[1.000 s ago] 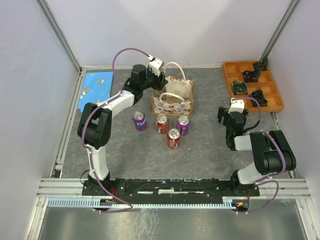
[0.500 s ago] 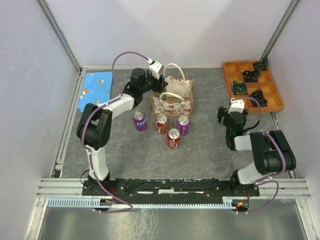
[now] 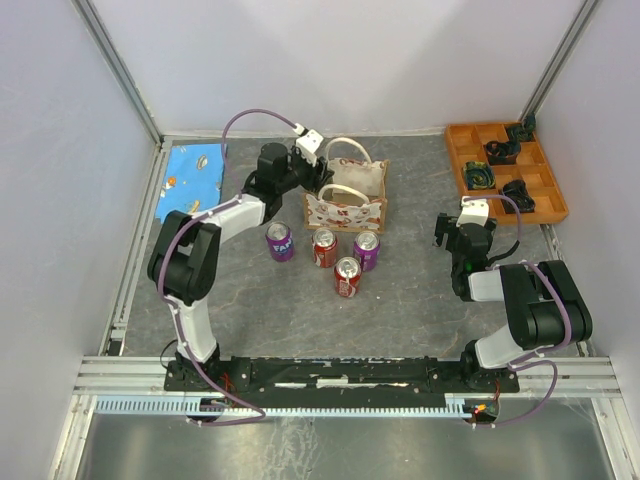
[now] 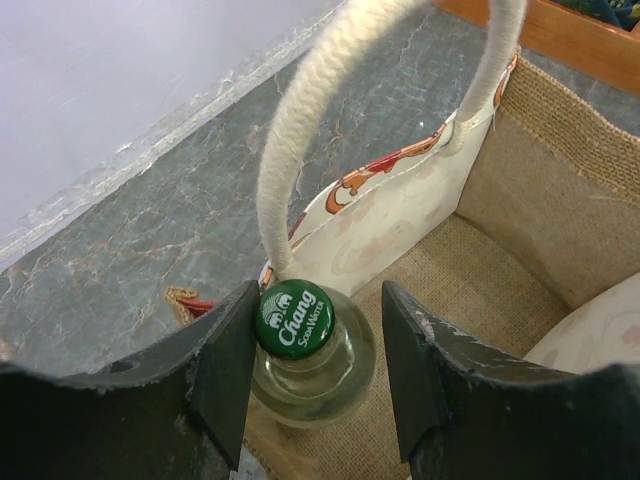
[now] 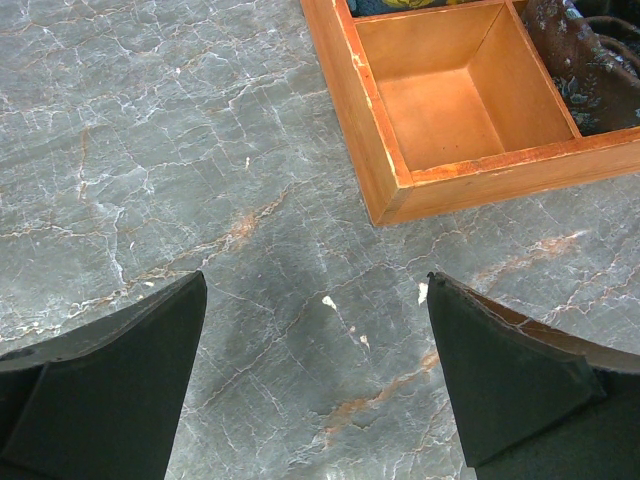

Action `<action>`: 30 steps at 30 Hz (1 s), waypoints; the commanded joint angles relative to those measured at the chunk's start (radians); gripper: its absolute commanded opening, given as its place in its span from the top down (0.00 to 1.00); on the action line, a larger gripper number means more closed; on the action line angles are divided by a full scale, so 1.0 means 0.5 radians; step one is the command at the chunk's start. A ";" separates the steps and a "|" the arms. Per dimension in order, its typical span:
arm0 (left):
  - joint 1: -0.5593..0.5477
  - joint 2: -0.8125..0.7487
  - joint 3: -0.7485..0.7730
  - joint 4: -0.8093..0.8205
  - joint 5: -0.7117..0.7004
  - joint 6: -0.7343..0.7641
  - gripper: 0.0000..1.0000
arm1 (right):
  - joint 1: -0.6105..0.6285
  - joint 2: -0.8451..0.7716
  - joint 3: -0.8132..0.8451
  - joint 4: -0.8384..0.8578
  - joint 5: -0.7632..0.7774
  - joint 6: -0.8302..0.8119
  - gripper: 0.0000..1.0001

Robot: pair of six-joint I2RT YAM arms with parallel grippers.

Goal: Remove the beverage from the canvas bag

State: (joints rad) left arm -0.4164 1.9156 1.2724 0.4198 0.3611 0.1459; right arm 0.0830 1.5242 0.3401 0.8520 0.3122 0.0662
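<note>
Just inside the bag: left pincer astride the bottle

Seen from the left wrist, the left pincer reaches down into the bag, and the clear glass bottle stands upright between its two fingers. The green cap reads "Chang". The pincer's left finger touches the cap's edge. A gap shows between the cap and the right finger, so the jaws are apart and not clamped on the bottle. The bottle sits in the bag's corner, on its burlap floor. Just ahead of the pincer, a cream rope handle rises from the bag's patterned wall and arches over the cap. Beyond that wall lies the grey marbled counter.

From the top view, four cans stand upright outside the bag, behind the left pincer towards the arm bases. They are a purple can, a red can, a second purple can and a second red can. A blue mat lies on the counter well off to the pincer's left.

Meanwhile the right pincer hangs over bare counter with its jaws spread wide and nothing between them. An orange tray lies ahead and to its right, and the nearest compartment is bare.
</note>
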 commanded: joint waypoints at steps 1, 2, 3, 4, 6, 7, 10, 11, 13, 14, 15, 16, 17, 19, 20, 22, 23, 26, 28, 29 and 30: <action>0.001 -0.099 -0.148 -0.086 0.014 0.066 0.41 | -0.007 -0.024 0.035 0.063 0.013 0.012 0.01; 0.000 -0.119 -0.170 -0.059 0.010 0.069 0.40 | -0.008 -0.024 0.034 0.062 0.014 0.015 0.01; 0.000 -0.136 -0.189 -0.032 0.011 0.074 0.39 | -0.007 -0.024 0.035 0.063 0.014 0.015 0.01; -0.002 -0.160 -0.205 -0.008 0.011 0.076 0.39 | -0.006 -0.025 0.034 0.064 0.014 0.012 0.01; 0.001 -0.192 -0.233 0.043 0.017 0.081 0.38 | -0.006 -0.024 0.034 0.063 0.014 0.013 0.01; -0.002 -0.206 -0.250 0.073 0.016 0.081 0.38 | -0.008 -0.025 0.035 0.061 0.014 0.014 0.01; 0.001 -0.232 -0.278 0.152 0.027 0.077 0.37 | -0.007 -0.025 0.034 0.063 0.013 0.012 0.01; 0.001 -0.230 -0.272 0.153 0.027 0.075 0.37 | -0.008 -0.024 0.033 0.062 0.014 0.013 0.01; 0.001 -0.209 -0.250 0.137 0.028 0.074 0.37 | -0.007 -0.026 0.035 0.062 0.014 0.014 0.01; -0.001 -0.197 -0.240 0.136 0.034 0.071 0.37 | -0.007 -0.024 0.034 0.063 0.014 0.012 0.01; 0.001 -0.184 -0.231 0.138 0.040 0.066 0.37 | -0.009 -0.023 0.034 0.062 0.014 0.013 0.01; 0.001 -0.172 -0.222 0.145 0.047 0.060 0.37 | -0.007 -0.024 0.035 0.061 0.012 0.015 0.01; 0.001 -0.159 -0.213 0.156 0.054 0.050 0.37 | -0.007 -0.025 0.035 0.063 0.013 0.015 0.01; 0.000 -0.134 -0.198 0.184 0.066 0.034 0.37 | -0.007 -0.023 0.035 0.063 0.014 0.013 0.01; 0.001 -0.122 -0.187 0.191 0.079 0.028 0.37 | -0.006 -0.026 0.035 0.063 0.014 0.015 0.01; 0.001 -0.103 -0.155 0.199 0.093 0.028 0.37 | -0.007 -0.025 0.035 0.063 0.014 0.013 0.01; -0.001 -0.092 -0.139 0.203 0.099 0.029 0.37 | -0.006 -0.023 0.035 0.063 0.014 0.014 0.01; 0.001 -0.061 -0.078 0.213 0.119 0.030 0.37 | -0.007 -0.024 0.035 0.061 0.013 0.013 0.01; 0.001 -0.037 -0.038 0.213 0.131 0.029 0.38 | -0.006 -0.024 0.035 0.063 0.014 0.014 0.01; 0.001 -0.027 -0.020 0.213 0.133 0.027 0.38 | -0.006 -0.023 0.033 0.061 0.014 0.013 0.01; 0.001 -0.018 -0.001 0.213 0.134 0.025 0.38 | -0.006 -0.025 0.034 0.062 0.013 0.013 0.01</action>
State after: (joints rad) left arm -0.4156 1.8851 1.2041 0.4740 0.3946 0.1593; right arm 0.0830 1.5242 0.3401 0.8516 0.3122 0.0662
